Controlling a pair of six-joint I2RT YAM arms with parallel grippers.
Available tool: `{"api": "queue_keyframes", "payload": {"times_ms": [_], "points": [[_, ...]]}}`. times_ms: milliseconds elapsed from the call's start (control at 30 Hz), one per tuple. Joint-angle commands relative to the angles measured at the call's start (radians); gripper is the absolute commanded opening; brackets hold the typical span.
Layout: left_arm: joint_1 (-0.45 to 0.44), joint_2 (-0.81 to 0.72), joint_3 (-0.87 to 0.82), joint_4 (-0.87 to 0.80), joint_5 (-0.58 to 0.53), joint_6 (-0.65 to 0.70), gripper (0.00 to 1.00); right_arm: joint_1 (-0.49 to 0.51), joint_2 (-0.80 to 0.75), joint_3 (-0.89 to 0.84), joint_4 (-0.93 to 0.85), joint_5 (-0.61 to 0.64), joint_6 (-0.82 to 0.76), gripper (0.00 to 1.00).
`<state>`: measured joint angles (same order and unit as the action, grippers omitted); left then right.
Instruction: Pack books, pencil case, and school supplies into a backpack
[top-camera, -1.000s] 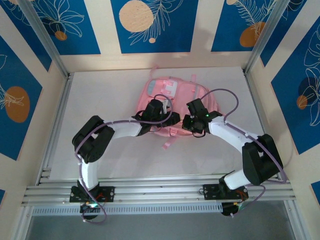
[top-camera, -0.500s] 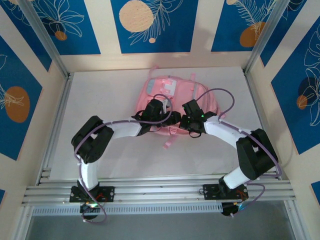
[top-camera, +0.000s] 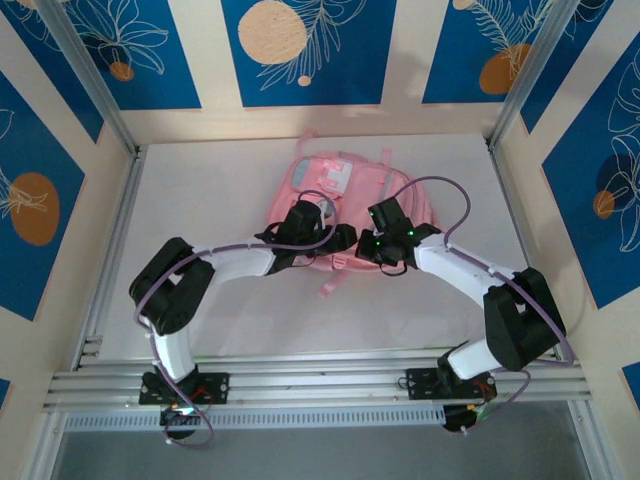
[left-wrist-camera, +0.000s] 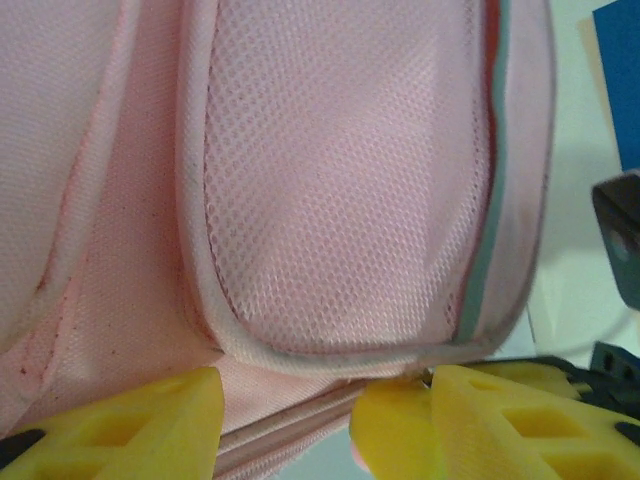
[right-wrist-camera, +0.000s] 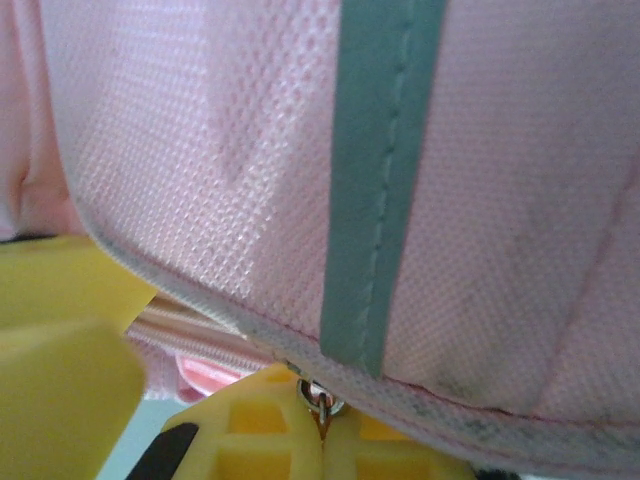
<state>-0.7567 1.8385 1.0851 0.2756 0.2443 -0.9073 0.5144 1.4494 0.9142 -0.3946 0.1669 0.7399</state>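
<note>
The pink backpack (top-camera: 345, 180) lies flat at the middle back of the table, its light-blue patch up. My left gripper (top-camera: 343, 240) is at its near edge. In the left wrist view the yellow fingers (left-wrist-camera: 110, 425) of that gripper (left-wrist-camera: 290, 430) are closed partway on the backpack's (left-wrist-camera: 340, 180) zipped seam. My right gripper (top-camera: 372, 248) sits just beside it. That gripper (right-wrist-camera: 322, 435) is shut on the metal zipper pull (right-wrist-camera: 320, 397), under the backpack's (right-wrist-camera: 200, 150) grey-green stripe. Books, pencil case and school supplies are out of view.
A thin pink strap (top-camera: 332, 285) trails from the backpack toward the arms. Aluminium rails (top-camera: 110, 250) and patterned walls close in the white table (top-camera: 210, 190) on three sides. Open surface lies left and right of the backpack.
The left arm's elbow has swung out to the left and its gripper has edged left along the backpack's near edge. The right gripper shifted slightly left and back.
</note>
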Motion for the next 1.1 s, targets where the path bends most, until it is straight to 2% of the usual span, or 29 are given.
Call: {"api": "queue_keyframes", "payload": {"times_ms": [0,33,100,133,233,400,600,833,967,1067], "points": [[0.008,0.088,0.053,-0.042,-0.041,0.004,0.51,0.035,-0.01,0.038,-0.014,-0.097,-0.033,0.0],[0.007,0.103,0.063,-0.036,-0.04,0.003,0.43,0.038,-0.008,0.04,-0.02,-0.1,-0.038,0.0],[0.009,0.116,0.065,-0.005,-0.046,0.011,0.1,0.038,-0.002,0.052,-0.064,-0.11,-0.068,0.0],[0.012,0.115,0.057,0.012,-0.047,0.013,0.0,0.038,0.003,0.063,-0.099,-0.107,-0.089,0.0],[0.024,0.093,0.021,0.029,-0.051,0.025,0.0,0.028,0.031,0.113,-0.248,-0.077,-0.188,0.0],[0.048,0.048,-0.047,0.039,-0.026,0.04,0.0,-0.003,0.097,0.211,-0.479,0.045,-0.348,0.0],[0.059,0.033,-0.075,0.023,0.016,0.062,0.0,-0.06,0.194,0.316,-0.619,0.224,-0.468,0.0],[0.072,-0.009,-0.112,-0.016,0.035,0.105,0.0,-0.173,0.194,0.374,-0.585,0.287,-0.535,0.0],[0.074,-0.036,-0.11,-0.078,0.073,0.165,0.0,-0.247,0.195,0.404,-0.461,0.324,-0.597,0.0],[0.074,-0.055,-0.099,-0.16,0.086,0.236,0.0,-0.286,0.196,0.41,-0.338,0.298,-0.657,0.0]]}}
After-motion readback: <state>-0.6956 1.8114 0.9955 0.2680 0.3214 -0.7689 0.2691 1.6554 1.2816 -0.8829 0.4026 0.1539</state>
